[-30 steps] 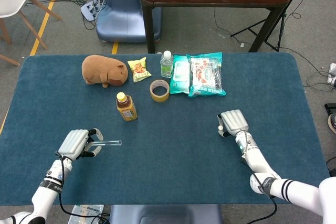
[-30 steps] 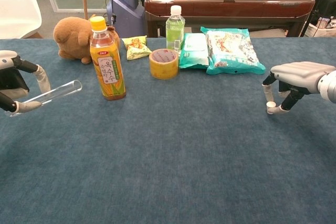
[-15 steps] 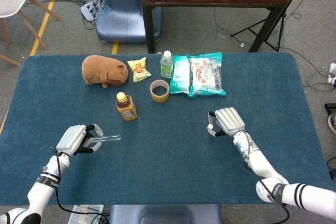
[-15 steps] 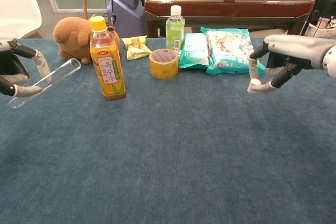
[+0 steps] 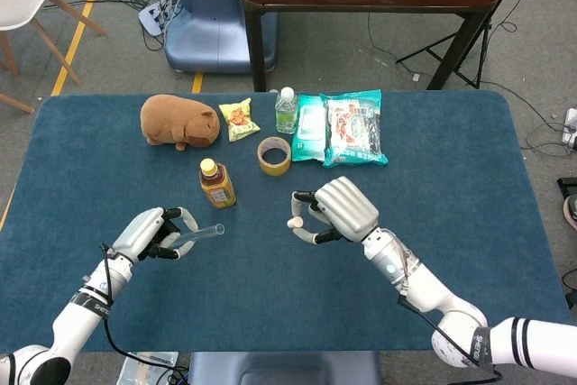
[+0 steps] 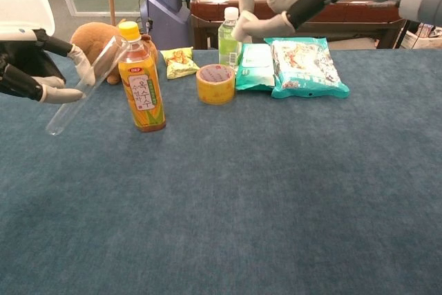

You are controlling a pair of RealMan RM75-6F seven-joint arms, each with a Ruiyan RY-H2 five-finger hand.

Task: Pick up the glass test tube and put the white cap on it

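Hands first: my left hand [image 5: 155,233] grips the glass test tube [image 5: 204,233], fingers wrapped round its middle; from the chest camera the tube [image 6: 86,86] tilts up and to the right, its open mouth near the cap of the orange drink bottle [image 6: 140,79]. My right hand [image 5: 335,211] is raised above the blue table [image 5: 469,160] and pinches the small white cap [image 5: 294,222] at its fingertips, to the right of the tube and well apart from it. On writing, I can read little: the drink bottle carries a yellow label with a corn picture, a small red logo at its top and dark characters down the middle that I cannot make out. Beyond it, on the far side, lie a brown plush toy [image 5: 179,122], a yellow snack packet [image 5: 239,117], a roll of tape [image 5: 274,155], a green bottle [image 5: 286,109] with a white cap, a pack of wipes [image 5: 310,129] and a teal bag [image 5: 353,129] whose print is too small to read.
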